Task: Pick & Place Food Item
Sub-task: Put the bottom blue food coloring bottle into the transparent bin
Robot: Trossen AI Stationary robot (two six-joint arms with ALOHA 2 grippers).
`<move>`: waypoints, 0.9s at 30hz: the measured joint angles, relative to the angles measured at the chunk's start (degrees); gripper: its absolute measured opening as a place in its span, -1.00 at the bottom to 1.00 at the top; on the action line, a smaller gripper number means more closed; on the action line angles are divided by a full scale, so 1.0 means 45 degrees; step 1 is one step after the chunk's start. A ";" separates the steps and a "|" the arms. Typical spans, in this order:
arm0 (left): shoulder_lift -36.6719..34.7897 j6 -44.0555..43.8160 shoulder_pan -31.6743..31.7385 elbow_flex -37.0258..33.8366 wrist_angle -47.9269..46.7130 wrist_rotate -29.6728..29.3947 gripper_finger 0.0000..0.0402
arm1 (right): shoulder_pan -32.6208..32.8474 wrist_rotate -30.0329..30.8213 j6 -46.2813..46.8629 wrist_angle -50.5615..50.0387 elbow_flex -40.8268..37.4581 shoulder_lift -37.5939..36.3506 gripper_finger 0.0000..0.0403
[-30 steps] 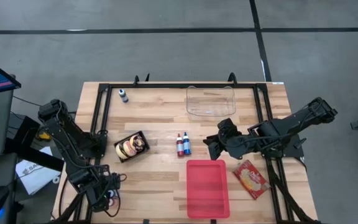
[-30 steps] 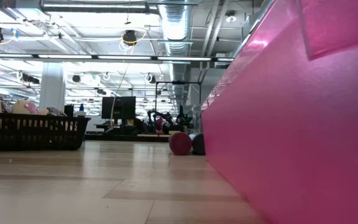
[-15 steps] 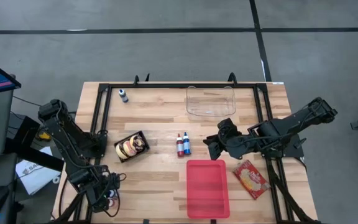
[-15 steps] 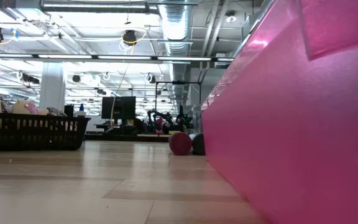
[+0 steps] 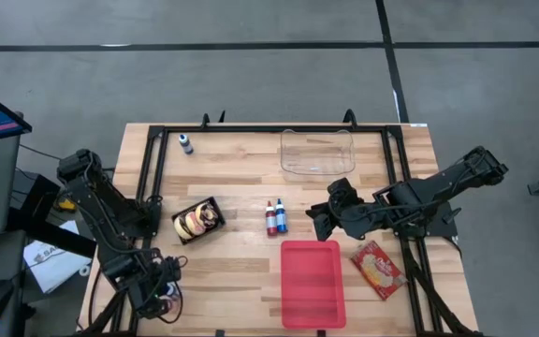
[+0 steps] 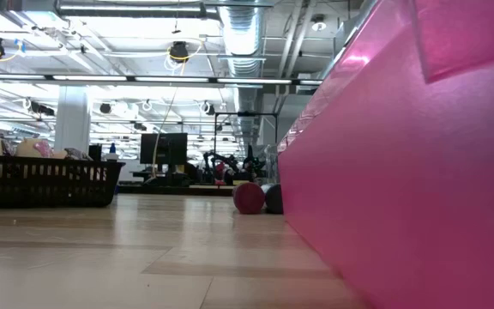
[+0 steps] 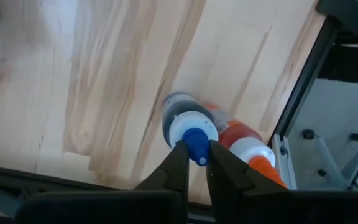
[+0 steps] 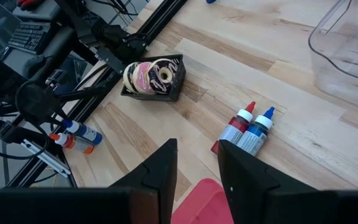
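A blue-capped bottle [image 7: 188, 121] stands beside an orange-capped bottle [image 7: 244, 140] at the table's near left corner, both also in the right wrist view [image 8: 79, 134]. My left gripper [image 7: 197, 163] points down there [image 5: 162, 292], shut on the blue cap. A black tray of doughnuts [image 5: 197, 220] sits left of centre and a snack packet [image 5: 379, 270] lies at the near right. My right gripper [image 8: 194, 168] hovers open above the table's middle [image 5: 314, 221], holding nothing. My left gripper pinches the blue nozzle cap [image 7: 197, 144] of the bottle between its two fingertips. The fingers come from above, pointing steeply down. The bottle's body stays low on the table against the orange-capped bottle.
A red tray [image 5: 312, 283] lies near the front edge; its wall [image 6: 401, 172] fills the low view's right. A clear tub [image 5: 318, 152] stands at the back. A red and a blue bottle [image 5: 276, 217] lie mid-table, and a small dark bottle [image 5: 186, 143] at the far left.
My left gripper has turned a little about its own axis while staying over the near left corner.
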 joint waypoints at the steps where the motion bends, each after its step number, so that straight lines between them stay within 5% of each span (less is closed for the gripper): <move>1: 0.0000 -0.0072 0.0000 0.0000 0.0000 -0.0085 -0.87 | 0.0000 0.0000 -0.0016 0.0000 0.0000 0.0000 -0.45; 19: 0.0019 -0.1281 0.0268 -0.0029 -0.0141 -0.2233 -0.87 | 0.0000 -0.0029 -0.0039 0.0000 0.0000 0.0000 -0.45; 27: -0.0101 -0.0131 0.1234 0.0305 -0.0115 -0.3174 -0.87 | -0.0003 -0.0089 0.0020 0.0000 0.0000 0.0000 -0.45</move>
